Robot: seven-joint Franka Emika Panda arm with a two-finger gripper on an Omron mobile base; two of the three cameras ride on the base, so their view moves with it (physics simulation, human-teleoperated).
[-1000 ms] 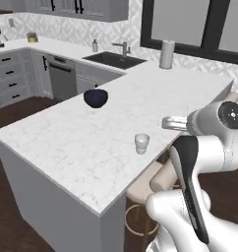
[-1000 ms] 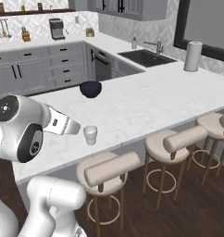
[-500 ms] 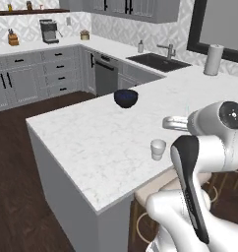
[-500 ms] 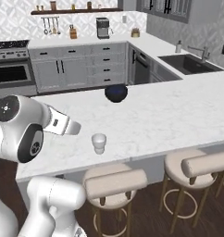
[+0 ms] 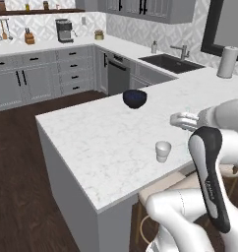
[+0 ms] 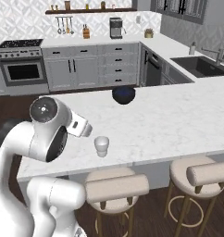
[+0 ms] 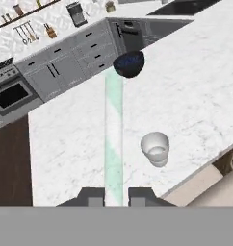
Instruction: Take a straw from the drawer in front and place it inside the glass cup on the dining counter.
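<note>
Table: a broad white marble-look slab with faint grey veins [image 5: 106, 142], on a plain grey base, with round cushioned wooden stools [image 6: 118, 187] tucked under its near overhang.
Robot arm: a white jointed arm with dark joints rises beside the table; its forearm reaches out over the slab near the stool-side edge.
Bowl: a dark blue round bowl [image 5: 134, 99] sits toward the far side of the table, well apart from the cup.
Glass cup: a small translucent whitish tumbler [image 7: 155, 149], upright, open mouth up, empty as far as can be seen, near the table's stool-side edge.
Pincer: two small dark fingertips [image 7: 113, 194] closed around the lower end of the straw, which stands between them.
Straw: a thin pale tube with a greenish tint [image 7: 113, 139], running upward from the pincer across the hand camera's view; it hangs over the table, to the left of the cup in the hand view and not touching it.
Handling: the straw looks very light and smooth, likely to slip or swing if gripped loosely, and easy to crush if squeezed hard. Holding one end, as here, leaves the long free end to go into the cup.
Cup risk: the tumbler looks light and could tip if the straw pushes its rim sideways.
</note>
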